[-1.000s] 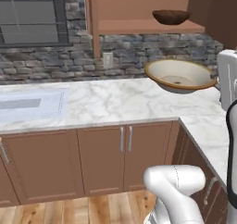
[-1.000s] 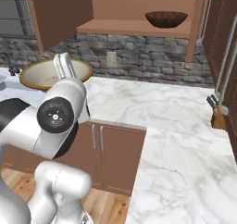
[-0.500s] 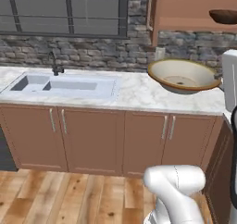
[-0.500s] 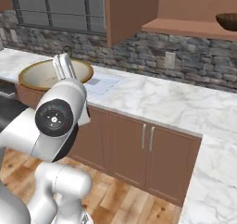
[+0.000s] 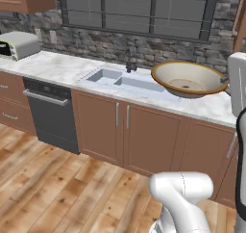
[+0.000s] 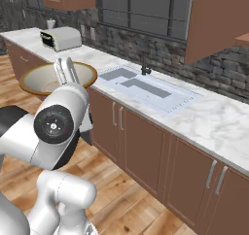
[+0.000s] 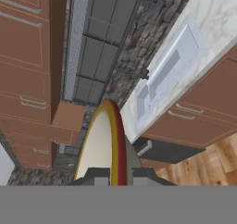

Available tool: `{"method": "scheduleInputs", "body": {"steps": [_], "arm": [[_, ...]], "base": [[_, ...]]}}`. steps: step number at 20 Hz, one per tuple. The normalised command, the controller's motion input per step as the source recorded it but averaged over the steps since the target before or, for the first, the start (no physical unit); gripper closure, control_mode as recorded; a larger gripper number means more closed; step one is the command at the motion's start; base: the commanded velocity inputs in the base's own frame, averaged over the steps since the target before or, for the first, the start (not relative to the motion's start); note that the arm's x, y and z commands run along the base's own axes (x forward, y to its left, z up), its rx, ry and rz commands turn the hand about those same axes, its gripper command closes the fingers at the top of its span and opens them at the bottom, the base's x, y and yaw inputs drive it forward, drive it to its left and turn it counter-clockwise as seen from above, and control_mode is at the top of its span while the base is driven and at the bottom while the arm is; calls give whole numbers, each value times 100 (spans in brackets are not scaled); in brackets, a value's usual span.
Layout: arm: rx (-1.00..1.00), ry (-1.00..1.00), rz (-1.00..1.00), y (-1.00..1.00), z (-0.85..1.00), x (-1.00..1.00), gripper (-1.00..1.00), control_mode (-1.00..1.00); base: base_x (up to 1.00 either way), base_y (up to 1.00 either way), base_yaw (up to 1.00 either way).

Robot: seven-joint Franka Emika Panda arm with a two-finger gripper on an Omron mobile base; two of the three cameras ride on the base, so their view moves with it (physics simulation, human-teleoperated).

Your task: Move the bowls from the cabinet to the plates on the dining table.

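Cream bowl (image 5: 188,79) with tan-brown rim held level in the air, clear of the worktop (image 5: 67,66), in front of the right end of the sink (image 5: 124,81) in the left base view. Gripper (image 6: 67,72) clamped on the bowl's rim; in the right base view its two fingers (image 6: 71,70) rise over the near edge of the bowl (image 6: 44,78). Hand view sees the bowl (image 7: 102,146) edge-on, rim pinched between the fingertips. Behind: marble worktop with inset sink and dark faucet (image 6: 144,70), stone backsplash, dark-framed window (image 5: 137,8). Toaster oven (image 5: 18,45) at the far left end. Dishwasher (image 5: 52,114) below, left of the wooden base cabinets (image 5: 125,133). Wood plank floor (image 5: 57,188).
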Motion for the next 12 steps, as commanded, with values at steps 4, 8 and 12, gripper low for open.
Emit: {"method": "scheduleInputs", "body": {"steps": [4, 8, 12], "arm": [[0, 0, 0, 0, 0, 0, 100, 100], [0, 0, 0, 0, 0, 0, 100, 100], [0, 0, 0, 0, 0, 0, 100, 100]], "base": [[9, 1, 57], [30, 0, 51], [38, 0, 49]]}}
